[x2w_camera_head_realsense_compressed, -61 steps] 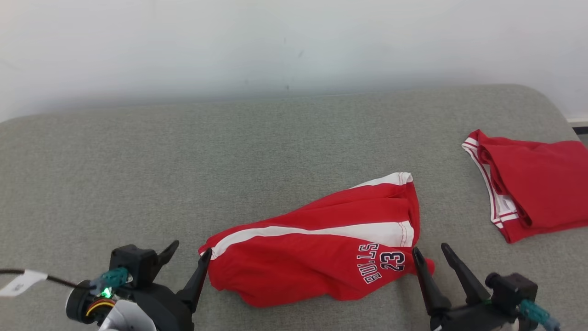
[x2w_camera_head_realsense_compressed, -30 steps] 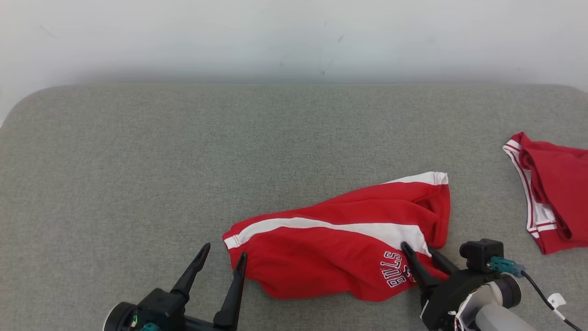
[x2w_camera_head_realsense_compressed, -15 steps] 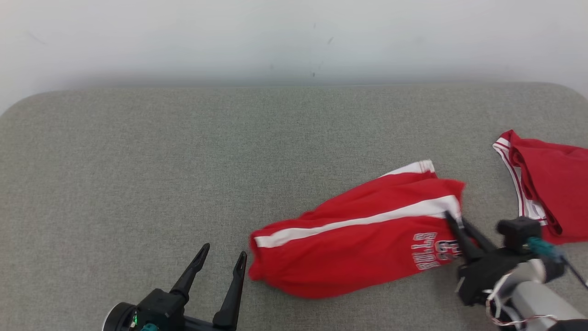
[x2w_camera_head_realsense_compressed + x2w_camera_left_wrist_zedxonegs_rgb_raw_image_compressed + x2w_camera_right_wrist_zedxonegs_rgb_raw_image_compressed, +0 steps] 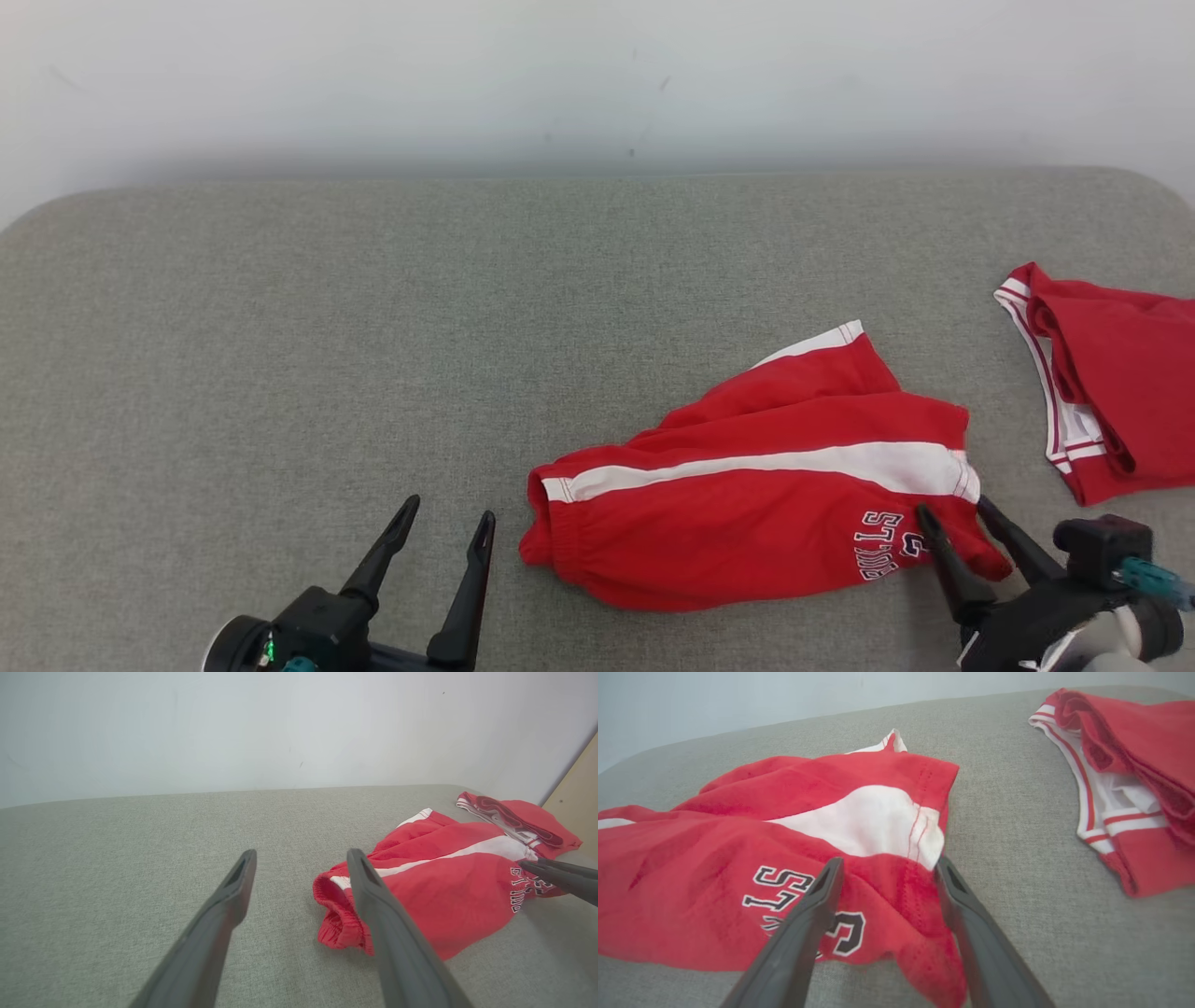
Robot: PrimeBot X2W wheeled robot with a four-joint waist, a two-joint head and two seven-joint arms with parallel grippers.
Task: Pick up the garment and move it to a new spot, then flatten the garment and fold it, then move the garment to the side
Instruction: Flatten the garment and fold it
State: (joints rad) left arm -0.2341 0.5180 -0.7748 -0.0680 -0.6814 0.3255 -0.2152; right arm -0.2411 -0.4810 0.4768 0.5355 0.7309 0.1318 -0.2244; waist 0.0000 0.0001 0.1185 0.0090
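1. Red knit shorts [image 4: 747, 523] with a white stripe [image 4: 794, 462] and some dark-outlined lettering [image 4: 882, 555]. They're lying rumpled on the near right part of the grey upholstery [image 4: 373, 327]. The waistband [image 4: 551, 532] points left and the leg hems point right.
2. Handling guess: light, floppy and no stiffness at all. Lift one corner and the rest will sag and drag along. The knit on this nubby upholstery probably clings a bit rather than sliding clean.
3. Where I'd grab: the gathered elastic waistband is the chunkiest bit, so it's the safest pinch. For flattening I'd say two corners at once, waistband on one side and a leg hem on the other, then pull them apart.
4. My right pincer [image 4: 950, 511] has its fingers spread, straddling a ridge of the near-right leg hem. The cloth sits between them but isn't clamped.
5. My left pincer [image 4: 446, 515] is spread wide with nothing in it, hovering just left of the waistband and not touching it.
6. Neighbours: a second red garment [image 4: 1120, 373] with white trim sits at the far right, near the shorts but apart. Going further right risks bumping into it. Left and far sides have loads of bare upholstery, with a pale wall [image 4: 560, 75] behind.
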